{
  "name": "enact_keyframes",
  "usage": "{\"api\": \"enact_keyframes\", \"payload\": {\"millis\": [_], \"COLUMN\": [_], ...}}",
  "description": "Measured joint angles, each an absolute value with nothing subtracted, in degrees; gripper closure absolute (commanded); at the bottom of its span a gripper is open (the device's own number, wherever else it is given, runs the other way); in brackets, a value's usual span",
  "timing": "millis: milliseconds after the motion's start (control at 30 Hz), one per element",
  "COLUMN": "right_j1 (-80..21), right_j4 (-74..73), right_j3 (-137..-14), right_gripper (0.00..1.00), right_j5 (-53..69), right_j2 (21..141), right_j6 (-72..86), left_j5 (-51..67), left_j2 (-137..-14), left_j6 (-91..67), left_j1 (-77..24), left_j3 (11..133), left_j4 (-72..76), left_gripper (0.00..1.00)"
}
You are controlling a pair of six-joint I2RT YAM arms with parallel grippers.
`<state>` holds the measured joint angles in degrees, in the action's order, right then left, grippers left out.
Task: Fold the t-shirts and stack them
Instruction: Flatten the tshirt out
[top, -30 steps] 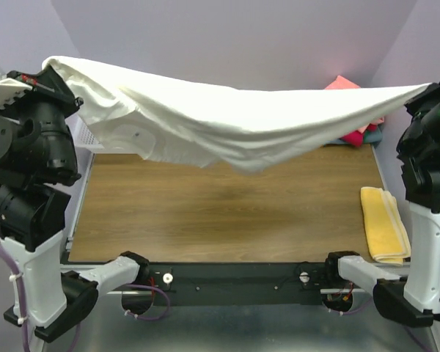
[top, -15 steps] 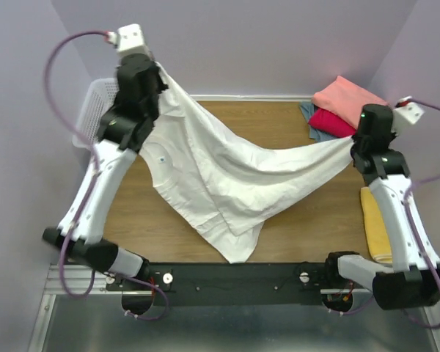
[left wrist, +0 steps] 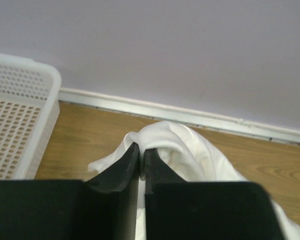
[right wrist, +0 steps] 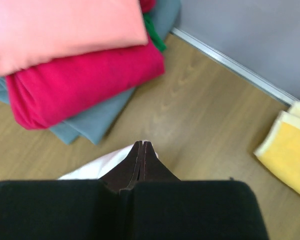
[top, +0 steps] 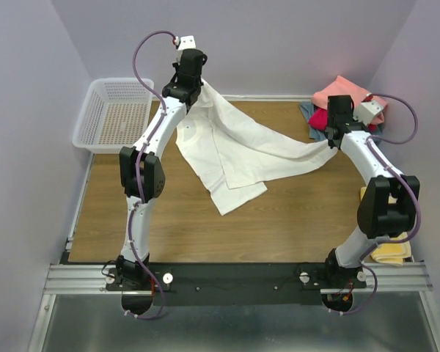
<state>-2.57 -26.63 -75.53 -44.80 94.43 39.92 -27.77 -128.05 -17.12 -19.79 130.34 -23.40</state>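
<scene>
Shirt: white t-shirt (top: 238, 158) strung across the table's (top: 279, 220) far side, middle sagging onto it.
Left tool (left wrist: 141, 159): pinching one corner, spreading cloth flat.
Right tool (right wrist: 141, 150): pinching the opposite edge, beside folded stack (right wrist: 85, 75).

The near half of the bench (top: 205, 227) lies open; the white shirt (top: 235, 158) spans the far middle, between the basket (top: 116, 116) and the folded stack (top: 342, 92).

1. Walls (top: 279, 44): plain pale lilac, back + both sides.
2. Table (top: 279, 220): wood-grain top w/ white trim strip (top: 271, 97) along far edge.
3. Alu rail (top: 235, 273) across near edge; light soft, even.
</scene>
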Motion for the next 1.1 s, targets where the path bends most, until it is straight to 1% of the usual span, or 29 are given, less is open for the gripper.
{"api": "enact_keyframes", "payload": {"millis": [33,67,100,133,200,233,300,500,600,667,767,900,1000,1100], "right_j1": [-2.5,-2.5,-2.5,-2.5,-2.5,-2.5,-2.5,-2.5,-3.0,-4.1,-7.0,-12.4,-15.7,-17.1], "right_j4": [-26.3,-26.0,-25.9,-25.8,-25.4,-25.4,-25.4,-25.6,-25.3,-25.5,-25.5,-25.3,-25.6,-26.0], "right_j3": [-76.8,-77.7,-78.9,-79.5,-80.9,-81.4,-82.0,-86.5,-88.0,-87.9,-87.8,-85.4,-83.2,-81.8], "right_gripper": [0.80,0.58,0.48,0.39,0.25,0.23,0.23,0.28,0.32,0.33,0.35,0.41,0.42,0.43], "right_j5": [-44.7,-44.5,-44.1,-43.9,-43.3,-43.2,-42.9,-40.9,-36.2,-32.1,-26.0,-16.8,-11.0,-8.1], "right_j2": [95.6,96.7,98.0,98.6,100.1,100.5,100.8,100.8,100.8,100.9,101.5,103.3,105.8,107.5], "right_j6": [39.9,39.9,39.8,39.6,39.2,38.8,38.3,35.3,32.8,31.2,29.5,27.9,27.2,26.8], "left_j5": [-27.0,-26.5,-26.0,-25.5,-24.8,-24.7,-24.6,-23.7,-23.1,-21.9,-19.3,-15.7,-13.9,-12.7], "left_j2": [-129.1,-129.8,-130.5,-130.9,-131.3,-131.4,-131.5,-131.4,-131.3,-130.6,-127.6,-119.7,-114.2,-109.5], "left_j6": [-16.6,-16.6,-15.8,-15.5,-15.5,-15.3,-15.2,-16.1,-16.7,-17.5,-19.1,-21.0,-22.2,-23.1], "left_j1": [-19.5,-19.4,-19.0,-18.8,-18.6,-18.4,-18.1,-16.4,-15.8,-15.5,-15.5,-16.6,-18.0,-20.3], "left_j3": [131.9,132.9,133.9,134.5,134.6,134.6,134.1,130.8,130.3,129.6,125.5,111.9,102.9,94.6], "left_j4": [-22.3,-21.4,-20.3,-19.1,-17.3,-16.8,-15.6,-13.4,-14.4,-16.4,-19.2,-21.3,-23.0,-23.5], "left_gripper": [0.39,0.31,0.25,0.17,0.12,0.11,0.11,0.11,0.12,0.15,0.16,0.18,0.20,0.20]}}
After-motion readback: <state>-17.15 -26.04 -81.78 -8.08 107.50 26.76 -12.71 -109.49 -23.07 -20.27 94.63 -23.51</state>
